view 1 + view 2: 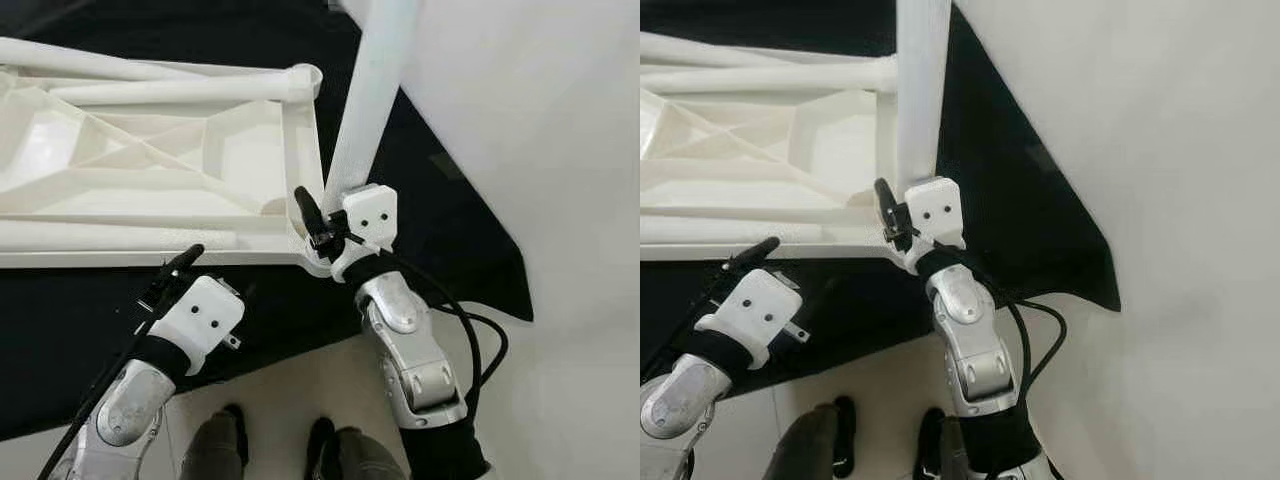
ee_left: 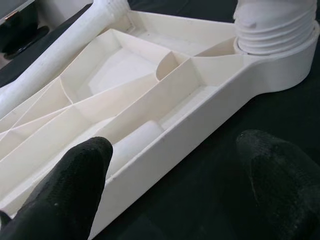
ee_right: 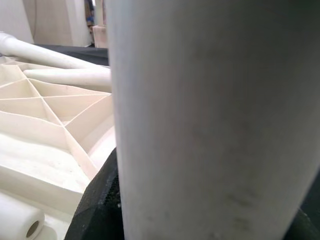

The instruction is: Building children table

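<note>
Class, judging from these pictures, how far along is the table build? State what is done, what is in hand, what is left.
Done: the ribbed tabletop lies upside down on the black mat. In hand: the right gripper holds an upright leg at the threaded corner socket. The open left gripper waits beside the rim. Left: loose legs lie across the ribs, unfitted.

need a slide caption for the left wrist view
Left gripper open beside the upturned white tabletop, facing the corner socket where a threaded leg stands, not yet screwed in.
</note>
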### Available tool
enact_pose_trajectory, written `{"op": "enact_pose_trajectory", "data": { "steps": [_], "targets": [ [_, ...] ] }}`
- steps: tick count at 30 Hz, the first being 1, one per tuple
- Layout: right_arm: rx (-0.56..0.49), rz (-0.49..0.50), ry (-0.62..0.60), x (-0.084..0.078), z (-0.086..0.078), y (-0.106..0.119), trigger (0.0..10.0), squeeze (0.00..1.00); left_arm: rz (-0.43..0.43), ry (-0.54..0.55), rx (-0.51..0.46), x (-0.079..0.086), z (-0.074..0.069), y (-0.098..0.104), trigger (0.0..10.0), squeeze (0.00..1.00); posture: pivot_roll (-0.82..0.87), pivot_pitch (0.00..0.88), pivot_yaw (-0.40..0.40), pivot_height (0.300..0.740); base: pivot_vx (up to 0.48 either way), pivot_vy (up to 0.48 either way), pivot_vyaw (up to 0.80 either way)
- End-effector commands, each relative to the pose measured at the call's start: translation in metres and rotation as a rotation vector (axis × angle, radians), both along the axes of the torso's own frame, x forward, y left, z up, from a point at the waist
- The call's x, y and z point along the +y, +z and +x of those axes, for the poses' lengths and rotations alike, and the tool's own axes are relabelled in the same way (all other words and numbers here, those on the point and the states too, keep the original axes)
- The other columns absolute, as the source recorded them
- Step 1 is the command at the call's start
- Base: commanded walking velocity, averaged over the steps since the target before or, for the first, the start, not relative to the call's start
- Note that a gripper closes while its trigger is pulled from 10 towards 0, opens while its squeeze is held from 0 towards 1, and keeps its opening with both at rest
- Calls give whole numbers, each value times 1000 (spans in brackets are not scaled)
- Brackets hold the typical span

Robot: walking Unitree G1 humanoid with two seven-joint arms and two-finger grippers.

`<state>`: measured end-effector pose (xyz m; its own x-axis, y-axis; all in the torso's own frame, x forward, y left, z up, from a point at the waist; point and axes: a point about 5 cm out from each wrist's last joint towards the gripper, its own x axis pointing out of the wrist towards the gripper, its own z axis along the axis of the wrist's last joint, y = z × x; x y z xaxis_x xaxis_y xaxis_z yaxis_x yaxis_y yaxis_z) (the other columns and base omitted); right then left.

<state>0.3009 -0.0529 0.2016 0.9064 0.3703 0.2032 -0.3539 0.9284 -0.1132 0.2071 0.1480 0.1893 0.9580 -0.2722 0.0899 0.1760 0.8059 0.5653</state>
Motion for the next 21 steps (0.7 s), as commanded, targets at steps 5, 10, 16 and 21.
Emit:
{"op": "enact_pose_trajectory", "data": {
  "steps": [5,10,16,21],
  "targets": [
    [125,-167,-225,-45,41,-21,10000,1000,-20,1,3,-3,-1,-3,10000,0,250,246,-157,740,0,0,0],
    [61,-145,-311,-70,56,-3,10000,1000,-19,-4,2,-4,0,-4,10000,0,243,245,-151,740,0,0,0],
    [-9,-38,-227,-92,58,15,10000,1000,-17,-11,3,-2,2,-3,10000,0,219,251,-139,740,0,0,0],
    [-5,132,133,-90,24,14,10000,0,-15,-29,12,-3,2,-4,10000,0,194,261,-129,740,0,0,0]
  ]
}}
